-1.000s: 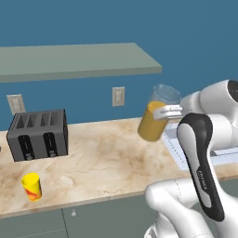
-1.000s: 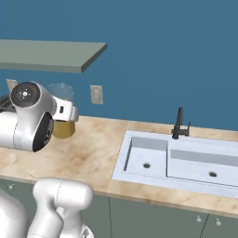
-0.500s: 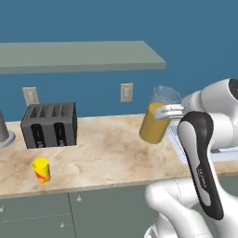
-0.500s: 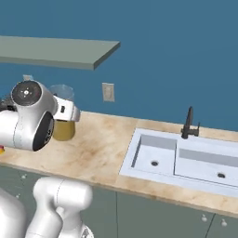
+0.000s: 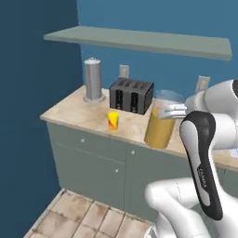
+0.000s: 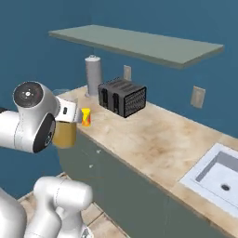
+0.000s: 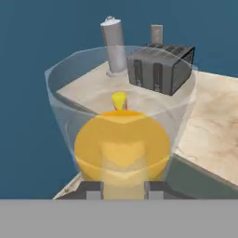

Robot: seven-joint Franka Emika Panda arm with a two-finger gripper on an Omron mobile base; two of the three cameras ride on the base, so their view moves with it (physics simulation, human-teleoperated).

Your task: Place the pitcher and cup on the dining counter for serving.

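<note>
My gripper (image 5: 173,111) is shut on the handle of the clear pitcher (image 5: 160,125) and holds it upright in the air in front of the cabinet. The pitcher (image 6: 65,132) carries orange-yellow liquid, and in the hand view the pitcher (image 7: 123,139) stands right above the gripper (image 7: 123,188). The small yellow cup (image 5: 113,121) with its red mark stands near the front edge of the toaster counter (image 5: 74,109). The cup (image 6: 86,116) sits a little past the pitcher, apart from it, and the cup (image 7: 119,100) shows through the glass. The dining counter is out of view.
A black toaster (image 5: 131,95) and a grey metal canister (image 5: 93,80) stand at the back of this counter under a wall shelf (image 5: 139,41). A sink (image 6: 218,172) lies to the right. Grey-green cabinets drop to a tiled floor (image 5: 93,218); a blue wall closes the left.
The whole picture has shifted: the base has backed away and turned, so the counter now sits farther off with cabinet fronts and floor showing. The pitcher stays in my gripper; the cup has not moved.
</note>
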